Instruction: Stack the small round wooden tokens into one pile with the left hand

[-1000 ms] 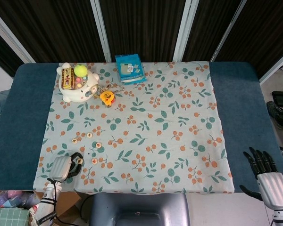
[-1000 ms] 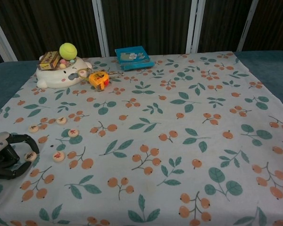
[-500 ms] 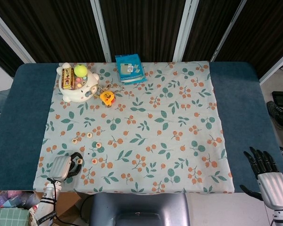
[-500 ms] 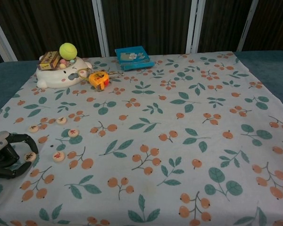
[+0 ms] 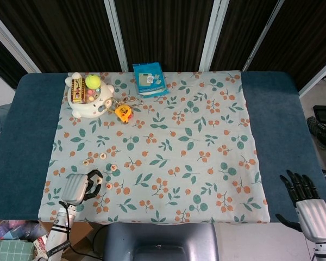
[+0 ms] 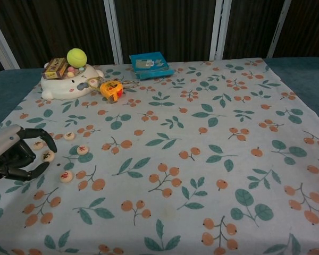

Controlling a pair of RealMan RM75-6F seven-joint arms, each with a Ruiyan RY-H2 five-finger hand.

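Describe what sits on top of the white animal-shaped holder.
On the white animal-shaped holder sit a yellow-green ball, a small yellow box and a few pastel bits; anything inside is hidden.

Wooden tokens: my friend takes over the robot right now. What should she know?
Left hand: over the cloth's left edge, fingers curled, seemingly pinching the held token at its fingertips.
Right hand: open, empty, off the cloth at the table's near right corner.
Loose tokens: far token, middle token and near token lie singly; the hidden token sits partly behind a finger.
Done: no pile yet.
Left: set the held token on a loose one, then add the others.
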